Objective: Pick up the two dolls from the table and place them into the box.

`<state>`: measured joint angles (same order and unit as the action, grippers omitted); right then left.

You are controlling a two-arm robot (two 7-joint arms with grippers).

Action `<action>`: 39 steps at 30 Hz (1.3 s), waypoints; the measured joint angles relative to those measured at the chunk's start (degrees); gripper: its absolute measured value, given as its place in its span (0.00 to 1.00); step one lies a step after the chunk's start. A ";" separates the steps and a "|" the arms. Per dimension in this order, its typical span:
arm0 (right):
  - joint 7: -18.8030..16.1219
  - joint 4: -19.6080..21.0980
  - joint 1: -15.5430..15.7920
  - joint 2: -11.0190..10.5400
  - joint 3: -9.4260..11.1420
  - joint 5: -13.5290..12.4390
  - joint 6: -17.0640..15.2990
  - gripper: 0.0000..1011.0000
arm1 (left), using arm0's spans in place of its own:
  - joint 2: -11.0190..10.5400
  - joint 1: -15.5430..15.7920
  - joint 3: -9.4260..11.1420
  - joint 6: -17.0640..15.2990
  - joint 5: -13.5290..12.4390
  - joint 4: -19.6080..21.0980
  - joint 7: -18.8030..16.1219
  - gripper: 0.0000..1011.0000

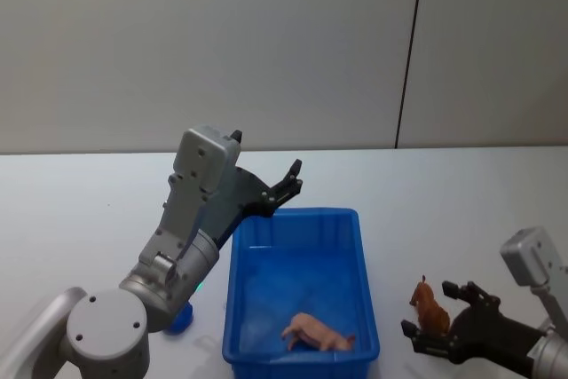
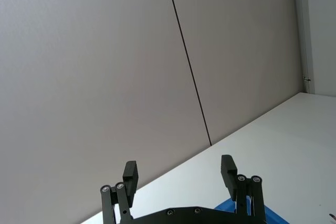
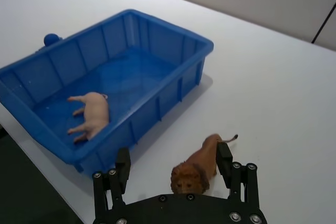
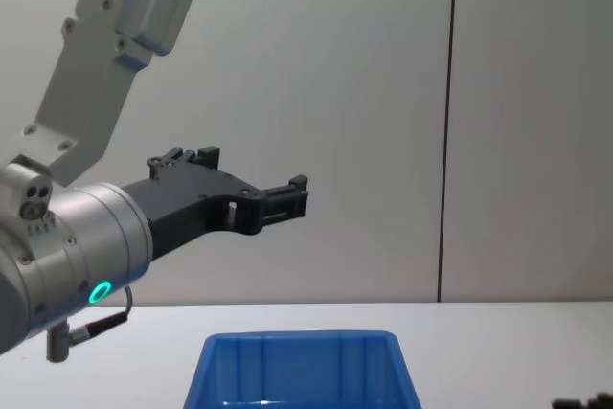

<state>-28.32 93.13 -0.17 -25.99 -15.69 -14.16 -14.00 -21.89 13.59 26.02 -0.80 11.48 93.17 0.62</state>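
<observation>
Head view takes in the flat white-grey desk [image 1: 80, 210] with the bright blue rectangular plastic box [image 1: 302, 213] sitting between the two arms. The left gripper [image 2: 178, 169] hangs high over the box's far left corner, pointing towards the wall, its jaws spread wide and holding nothing; it looks idle. The right gripper [image 3: 174, 155] is low over the desk, just to the right of the box, jaws wide open on either side of the small brown plastic lion doll [image 3: 202, 163], which stands upright on the desk and is not yet gripped. One jaw appears very near the lion's flank, though I cannot tell whether it touches. The other doll, a pale pinkish-tan animal figure [image 3: 93, 114], already lies on its side on the box floor near the front wall, so the task looks about half done. The step in hand seems to be the grasp: it would go best with the jaws centred on the lion's body rather than its mane or thin tail, closing evenly so the toy does not tip. The lift should then clear the thick rim before moving over the box.
</observation>
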 joint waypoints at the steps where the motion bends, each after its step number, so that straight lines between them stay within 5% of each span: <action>1: 0.01 -0.16 0.00 -0.01 0.00 0.00 -0.18 0.99 | 0.00 0.00 0.00 0.00 0.00 0.00 0.00 0.99; 16: 0.89 -2.88 -0.30 0.41 -0.82 1.56 -2.02 0.99 | 0.00 0.00 0.00 0.00 0.00 0.00 0.00 0.99; 22: 1.74 -3.37 -0.47 0.66 -1.01 1.89 -2.16 0.88 | 0.00 0.00 0.00 0.00 0.00 0.00 0.00 0.99; 36: 4.00 -3.61 -0.68 1.06 -1.26 2.34 -1.32 0.43 | 0.00 0.00 0.00 0.00 0.00 0.00 0.00 0.99; 39: 4.36 -3.21 -0.68 1.12 -1.35 2.69 -0.57 0.42 | 0.00 0.00 0.00 0.00 0.00 0.00 0.00 0.99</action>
<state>-23.96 89.92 -0.85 -24.87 -17.04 -11.47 -14.56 -21.89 13.59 26.02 -0.80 11.48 93.18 0.63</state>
